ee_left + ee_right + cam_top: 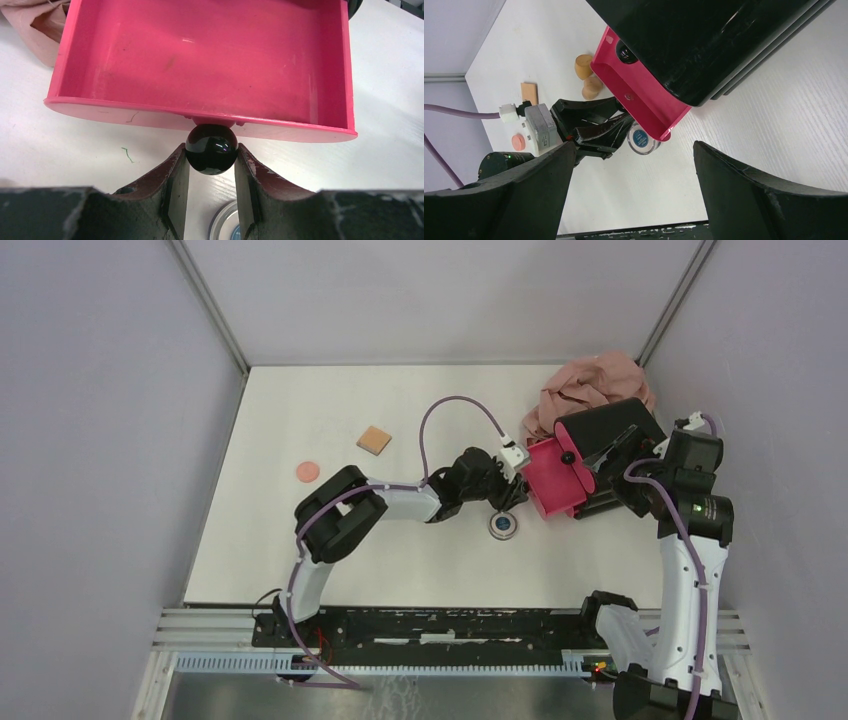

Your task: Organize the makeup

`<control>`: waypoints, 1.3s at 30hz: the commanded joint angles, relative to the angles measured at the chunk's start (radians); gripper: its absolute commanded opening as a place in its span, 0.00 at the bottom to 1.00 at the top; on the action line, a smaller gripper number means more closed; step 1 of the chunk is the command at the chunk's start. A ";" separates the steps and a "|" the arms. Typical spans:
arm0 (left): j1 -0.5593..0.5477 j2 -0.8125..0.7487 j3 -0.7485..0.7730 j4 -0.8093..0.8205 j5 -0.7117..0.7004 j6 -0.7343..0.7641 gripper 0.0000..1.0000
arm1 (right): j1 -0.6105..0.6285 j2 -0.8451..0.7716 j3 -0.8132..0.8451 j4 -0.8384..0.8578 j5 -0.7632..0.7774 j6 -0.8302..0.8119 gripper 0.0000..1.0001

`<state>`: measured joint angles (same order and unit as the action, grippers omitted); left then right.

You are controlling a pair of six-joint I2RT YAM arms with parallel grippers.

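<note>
The makeup lies loose on the worktop. The round silver compact sits just in front of the open drawer, directly beneath the left gripper. The two orange teardrop sponges rest together beside the drawer's far side. The tan square pad and the round salmon puff lie toward the left, well apart from the box. The magenta drawer is pulled out of the black box and holds nothing. The left gripper's jaws are pinching the black knob on the drawer front. The right gripper hovers beside the box with its jaws spread and nothing between them. By this evidence the task is at its opening stage: storage is accessible, no item is stowed, and every visible item has yet to be placed. The clear black-capped vial appears in no view; the box or the pinkish-beige cloth behind it may conceal it. The sponges do not show in the overhead view, and the closed upper drawer's contents cannot be seen.
</note>
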<state>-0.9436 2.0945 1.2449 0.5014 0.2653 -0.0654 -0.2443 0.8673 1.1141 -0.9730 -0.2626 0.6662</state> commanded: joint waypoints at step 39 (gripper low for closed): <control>0.128 -0.267 0.064 -0.662 -0.575 -0.170 0.99 | 0.007 -0.046 -0.080 0.088 -0.038 0.031 0.94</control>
<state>-0.8711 1.7649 1.1858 -0.0036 -0.2184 -0.0990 -0.2424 0.8284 1.0454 -0.9298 -0.2893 0.6888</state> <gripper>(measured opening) 0.991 0.944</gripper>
